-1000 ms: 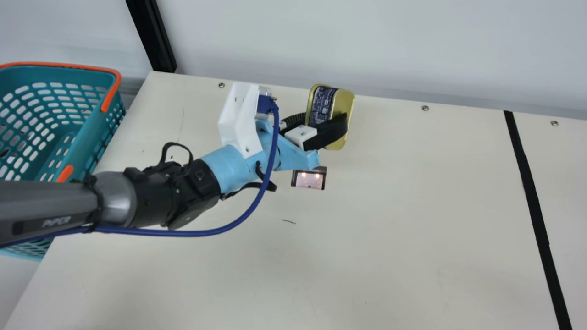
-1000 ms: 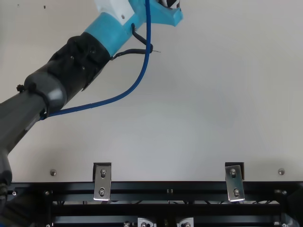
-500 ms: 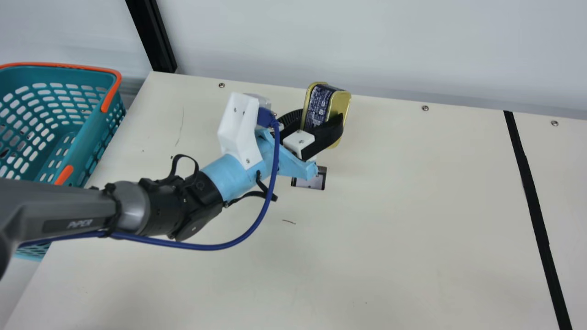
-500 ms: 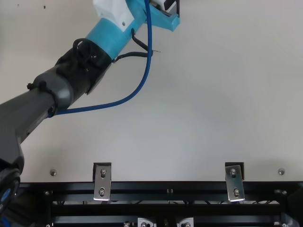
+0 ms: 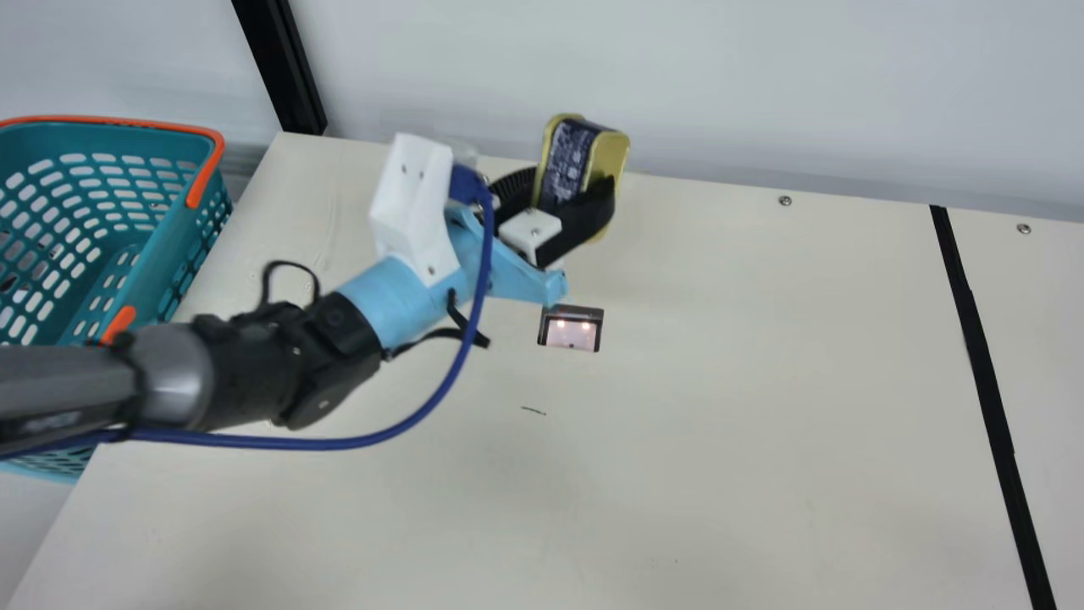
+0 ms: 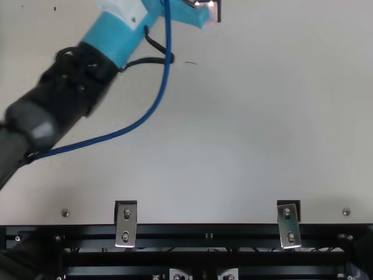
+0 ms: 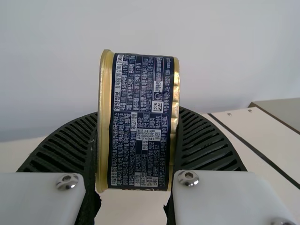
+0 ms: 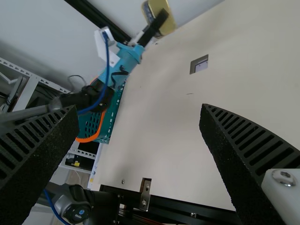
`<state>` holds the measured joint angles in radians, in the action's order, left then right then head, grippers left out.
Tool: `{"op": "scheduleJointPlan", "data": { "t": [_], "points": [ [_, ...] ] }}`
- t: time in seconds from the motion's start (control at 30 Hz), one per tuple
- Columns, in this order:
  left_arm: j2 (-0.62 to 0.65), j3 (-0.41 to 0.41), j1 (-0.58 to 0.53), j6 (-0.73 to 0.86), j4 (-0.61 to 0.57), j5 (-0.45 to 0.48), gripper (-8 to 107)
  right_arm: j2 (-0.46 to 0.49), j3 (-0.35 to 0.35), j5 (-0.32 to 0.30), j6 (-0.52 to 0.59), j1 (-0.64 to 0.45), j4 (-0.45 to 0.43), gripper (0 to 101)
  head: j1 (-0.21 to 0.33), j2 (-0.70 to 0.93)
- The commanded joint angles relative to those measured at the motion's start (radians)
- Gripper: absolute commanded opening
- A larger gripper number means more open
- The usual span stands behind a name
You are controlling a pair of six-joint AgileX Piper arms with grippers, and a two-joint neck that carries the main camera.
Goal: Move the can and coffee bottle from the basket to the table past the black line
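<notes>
Finding one: my left tool [image 7: 138, 116], with two black ribbed fingers, is clenched on the rounded-rectangular gold metal can [image 5: 566, 165], which bears a dark blue label. The can is aloft and tilted, near the far edge of the cream table [image 5: 762, 381], between the teal plastic basket with orange trim [image 5: 201, 174] and the straight black line [image 5: 982, 364]. The line is not crossed. My right tool [image 8: 139, 108] is released, its fingers well apart

Judgement: the step in hand is the carry. The can protrudes beyond my fingertips, so a jolt could pivot it; I advise constant pressure and a smooth, level sweep. The path should bend inward, away from the far edge, with height kept until the whole can is past the line, not merely its leading side.

For the release, I recommend righting the can first, lowering it until its base meets the table squarely, then parting both fingers evenly and backing straight off, lest one drag it over
</notes>
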<state>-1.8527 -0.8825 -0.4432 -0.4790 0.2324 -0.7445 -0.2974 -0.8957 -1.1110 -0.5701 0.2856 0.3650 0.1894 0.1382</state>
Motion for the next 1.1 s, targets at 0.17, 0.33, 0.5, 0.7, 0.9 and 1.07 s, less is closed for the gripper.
{"op": "scheduleJointPlan", "data": {
  "t": [0.17, 0.33, 0.5, 0.7, 0.9, 1.07],
  "points": [
    [0.254, -0.047, 0.045, -0.106, 0.199, 0.332, 10, 0.0, 0.0, 0.0, 0.0, 0.0, 0.0, 101, 0.007, -0.005],
    [0.339, -0.077, 0.048, -0.245, 0.399, 0.503, 10, 0.0, 0.0, 0.0, 0.0, 0.0, 0.0, 101, 0.007, -0.005],
    [0.381, -0.052, 0.017, -0.377, 0.603, 0.603, 10, 0.0, 0.0, 0.0, 0.0, 0.0, 0.0, 101, 0.007, -0.005],
    [0.401, -0.009, 0.015, -0.409, 0.658, 0.625, 10, 0.0, 0.0, 0.0, 0.0, 0.0, 0.0, 101, 0.007, -0.005],
    [0.399, -0.005, 0.017, -0.374, 0.711, 0.618, 10, 0.0, 0.0, 0.0, 0.0, 0.0, 0.0, 101, 0.007, -0.005],
    [0.399, -0.034, 0.027, -0.344, 0.637, 0.641, 10, 0.0, 0.0, 0.0, 0.0, 0.0, 0.0, 101, 0.007, -0.005]
  ]
}}
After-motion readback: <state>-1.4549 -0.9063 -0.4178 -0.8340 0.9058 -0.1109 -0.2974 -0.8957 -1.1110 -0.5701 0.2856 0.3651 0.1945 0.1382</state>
